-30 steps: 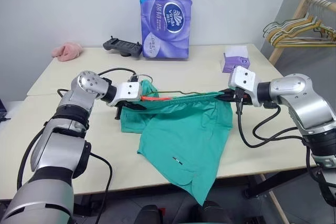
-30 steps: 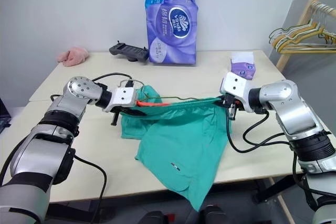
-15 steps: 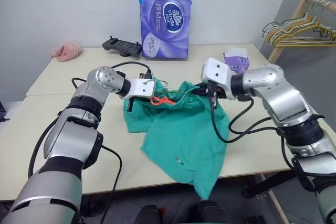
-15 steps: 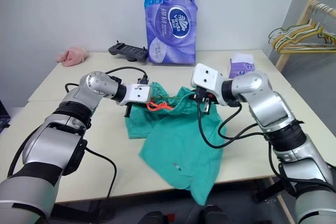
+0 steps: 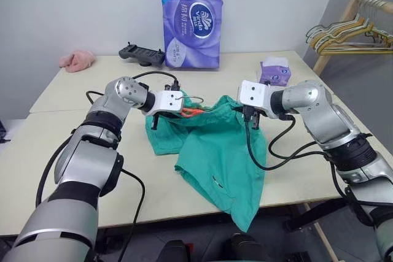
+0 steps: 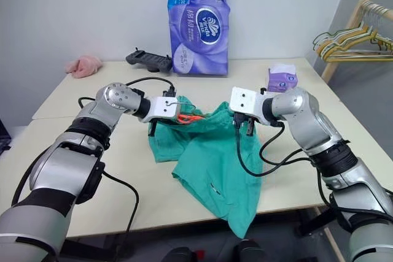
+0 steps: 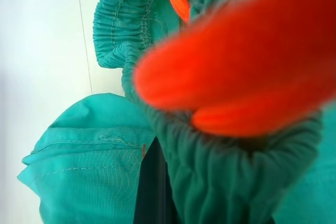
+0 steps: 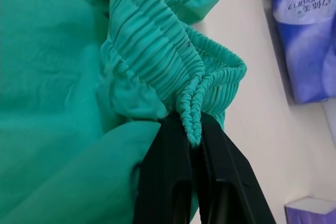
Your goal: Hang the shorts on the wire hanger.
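i see both grippers holding the shorts (image 5: 215,151) over the surface (image 5: 73,133). left gripper (image 5: 175,104): fingers clamped on the gathered waistband beside the orange drawstring (image 5: 191,112). right gripper (image 6: 241,118): fingers (image 8: 173,182) pinched tight on a fold of the waistband. the waistband sags slack between the two; the legs lie on the surface, one hem hanging over the near edge. the wire hanger (image 5: 195,99) shows as a thin wire just beside the left gripper; i cannot tell whether it is held. a bunch of hangers (image 5: 344,35) is on the rack, far right.
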Robot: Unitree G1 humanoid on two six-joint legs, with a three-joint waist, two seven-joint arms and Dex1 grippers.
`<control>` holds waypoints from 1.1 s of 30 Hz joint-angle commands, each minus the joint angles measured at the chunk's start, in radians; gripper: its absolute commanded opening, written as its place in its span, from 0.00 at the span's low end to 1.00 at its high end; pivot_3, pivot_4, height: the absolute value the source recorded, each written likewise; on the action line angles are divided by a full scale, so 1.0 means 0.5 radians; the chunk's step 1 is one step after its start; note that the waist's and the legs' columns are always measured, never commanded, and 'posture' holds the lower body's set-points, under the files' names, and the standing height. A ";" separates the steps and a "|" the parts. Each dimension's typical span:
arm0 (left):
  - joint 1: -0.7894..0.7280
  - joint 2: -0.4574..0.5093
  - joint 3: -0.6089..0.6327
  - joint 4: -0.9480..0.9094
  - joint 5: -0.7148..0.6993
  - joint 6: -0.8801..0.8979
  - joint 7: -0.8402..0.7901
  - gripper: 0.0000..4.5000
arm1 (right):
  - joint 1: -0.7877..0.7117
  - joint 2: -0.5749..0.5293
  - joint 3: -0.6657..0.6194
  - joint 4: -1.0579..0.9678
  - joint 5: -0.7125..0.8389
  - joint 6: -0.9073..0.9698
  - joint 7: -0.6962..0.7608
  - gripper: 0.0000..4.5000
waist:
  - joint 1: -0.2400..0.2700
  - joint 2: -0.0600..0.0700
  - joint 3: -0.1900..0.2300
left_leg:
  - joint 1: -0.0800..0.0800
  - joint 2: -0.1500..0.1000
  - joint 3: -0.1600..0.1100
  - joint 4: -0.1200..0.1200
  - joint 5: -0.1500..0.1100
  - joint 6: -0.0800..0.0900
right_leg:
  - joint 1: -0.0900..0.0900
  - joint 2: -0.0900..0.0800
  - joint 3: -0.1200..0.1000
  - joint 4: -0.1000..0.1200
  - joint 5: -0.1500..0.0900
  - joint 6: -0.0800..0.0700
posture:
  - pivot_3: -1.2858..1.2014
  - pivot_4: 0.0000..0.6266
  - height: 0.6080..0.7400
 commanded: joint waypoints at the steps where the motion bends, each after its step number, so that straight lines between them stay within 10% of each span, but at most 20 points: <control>1: -0.130 0.005 0.069 -0.002 -0.024 -0.036 0.119 0.00 | 0.016 -0.014 0.011 -0.105 0.024 0.118 0.118 0.01 | -0.001 0.000 0.000 | 0.000 0.000 0.000 0.000 0.000 0.000 | 0.000 0.000 0.000 0.000 0.000 0.000 | 0.52 0.04 1.00; 17: -0.129 -0.010 0.054 0.023 0.043 -0.026 0.248 0.00 | -0.245 0.167 -0.080 -0.293 0.174 0.515 0.179 0.01 | 0.000 0.000 0.000 | 0.000 0.000 0.000 0.000 0.000 0.000 | -0.001 0.000 -0.001 0.001 0.000 0.000 | 0.53 0.02 1.00; 33: -0.202 -0.010 0.142 0.027 0.015 0.114 0.387 0.00 | -0.389 0.044 -0.059 0.071 -0.036 -0.082 0.090 0.01 | 0.000 0.003 -0.006 | -0.001 -0.002 0.001 -0.001 0.000 0.000 | -0.002 -0.001 -0.001 0.001 0.000 0.000 | 0.53 0.00 1.00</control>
